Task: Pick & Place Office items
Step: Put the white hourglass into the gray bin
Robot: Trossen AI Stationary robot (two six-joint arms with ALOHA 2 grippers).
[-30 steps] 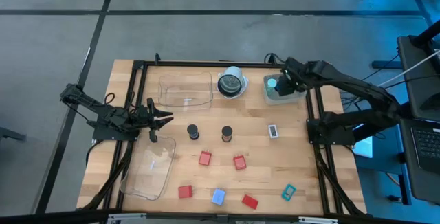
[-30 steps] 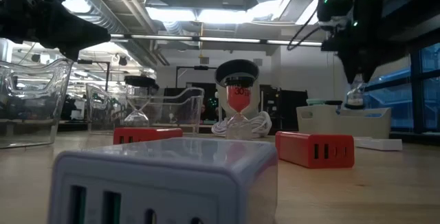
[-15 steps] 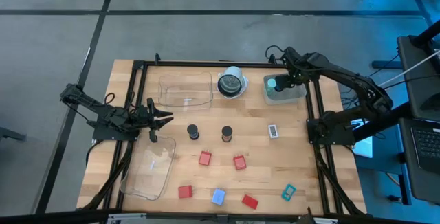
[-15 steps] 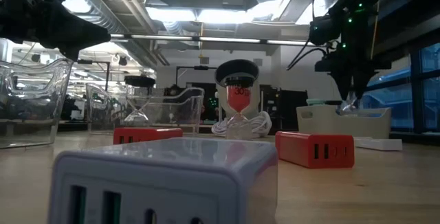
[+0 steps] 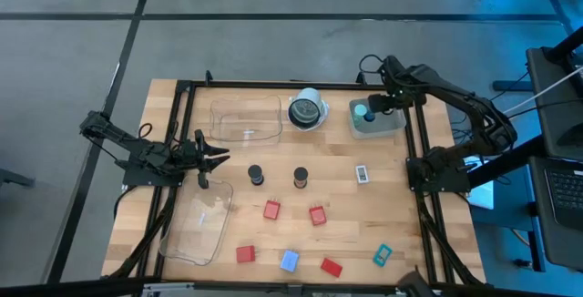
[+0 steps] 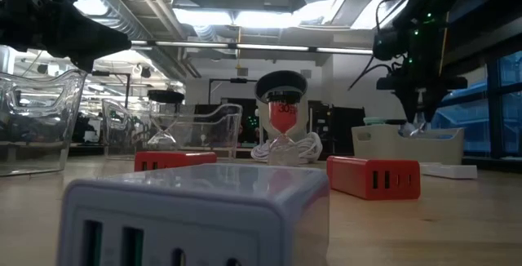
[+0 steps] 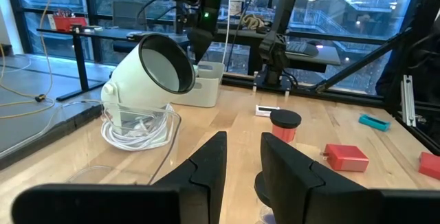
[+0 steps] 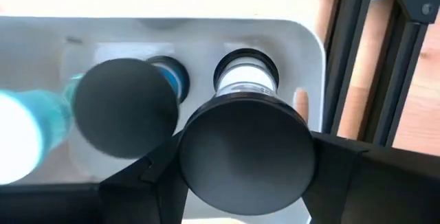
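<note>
My right gripper hangs over the pale bin at the table's far right, fingers pointing down, shut on a black-capped cylinder. In the low view a clear glass part shows below the fingers, just above the bin. Inside the bin stand another black cap, a blue round piece and a teal piece. On the table rest two black cylinders, several red blocks, a pale-blue block and a teal rectangle. My left gripper waits open at the left. My right gripper holds the black-capped cylinder by its near round end, which sits between the two fingers. The fingers come from above, pointing down into the bin. The cylinder hangs below them, its far end inside the bin. The cap hides the touching spots.
Two clear plastic trays lie at the far middle and the near left. A round black-rimmed white object on a coil of cable stands next to the bin. A small white rectangle lies right of the cylinders. The black frame rail runs beside the bin.
My right gripper has come down toward the bin, staying shut on the cylinder, while the arm's upper links have swung toward the table's far edge. The clear part below the fingers has sunk slightly toward the bin's rim.
</note>
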